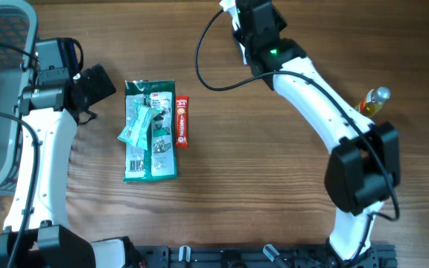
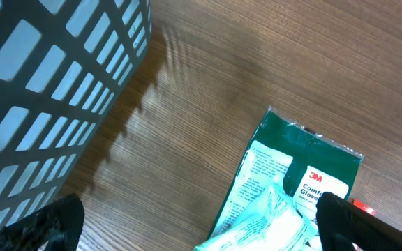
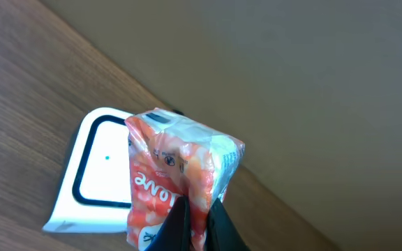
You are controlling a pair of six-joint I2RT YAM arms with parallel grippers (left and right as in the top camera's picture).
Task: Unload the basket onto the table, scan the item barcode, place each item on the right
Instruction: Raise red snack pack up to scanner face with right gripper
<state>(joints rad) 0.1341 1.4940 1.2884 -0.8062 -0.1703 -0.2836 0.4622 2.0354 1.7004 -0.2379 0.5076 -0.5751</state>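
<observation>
Nearest on the wooden bench point(image 1: 274, 186) lies a green pack point(image 1: 155, 160) printed "3M" and what reads as "Comfort Gloves". A pale crinkled sachet point(image 1: 136, 126) rests across its upper left. Touching the pack's right edge is a slim red bar point(image 1: 182, 120), its lettering too small to read. Off to the right, beside the right arm, a small orange bottle point(image 1: 375, 100) with a silvery cap lies on the wood. The left claw point(image 1: 95, 84) hangs spread wide and holds nothing, just left of the green pack, with a grey mesh basket point(image 1: 2, 45) behind it at the corner. At the far edge, the right claw point(image 3: 199, 216) is pinched tight on the bottom of an orange and white packet point(image 3: 180, 167). Its white lettering runs upside down and I can't make out the word. The packet is held above a white scanner point(image 3: 89, 174) with a dark-rimmed window.
</observation>
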